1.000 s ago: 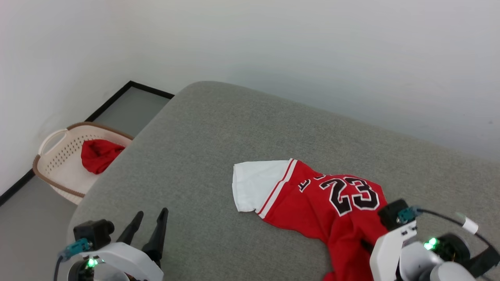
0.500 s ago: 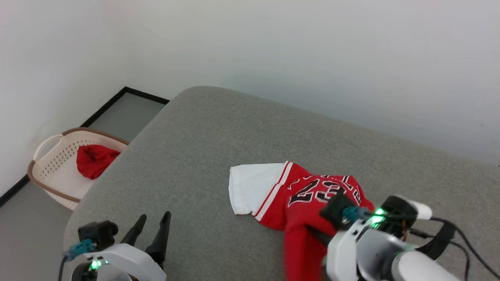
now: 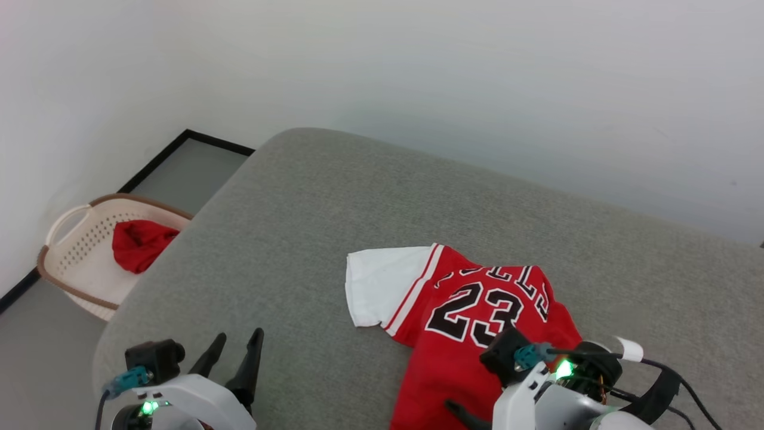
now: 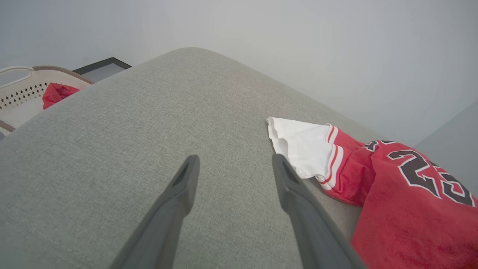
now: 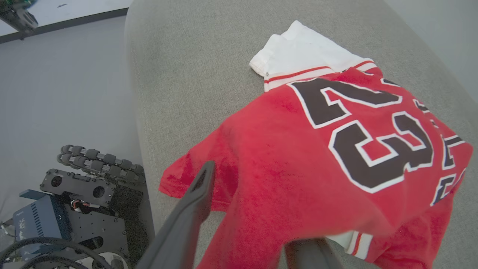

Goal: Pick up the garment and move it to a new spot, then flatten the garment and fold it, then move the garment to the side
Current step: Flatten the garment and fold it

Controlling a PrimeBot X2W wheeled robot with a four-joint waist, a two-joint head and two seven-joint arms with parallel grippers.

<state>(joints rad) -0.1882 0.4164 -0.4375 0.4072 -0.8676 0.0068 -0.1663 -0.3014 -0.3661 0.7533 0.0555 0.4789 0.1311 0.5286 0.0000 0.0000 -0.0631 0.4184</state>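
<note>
The garment [image 3: 477, 298], a red jersey with a black "23" and a white sleeve part, lies crumpled on the grey cushion [image 3: 328, 203], number facing up. It also appears at the right of the left wrist view [image 4: 392, 186]. My right gripper [image 3: 471, 413] is at the garment's near hem, jaws apart. In the right wrist view [image 5: 248, 170] one finger [image 5: 198, 194] rests on the red cloth [image 5: 317, 149], and the hem drapes over the other, hiding its tip. My left gripper [image 3: 240, 334] hovers open and empty over bare cushion [image 4: 234, 158], left of the white sleeve.
A perforated cream basket [image 3: 65, 221] holding a plain red cloth bundle [image 3: 137, 242] stands on the floor, left of the cushion. A white wall runs behind. My wheeled base [image 5: 74, 194] sits below the cushion's near edge. Bare cushion lies left of and beyond the garment.
My right arm swung left along the near edge, dragging the garment's lower part so the "23" now lies spread face up. Its jaws went from shut to apart. Left gripper unchanged.
</note>
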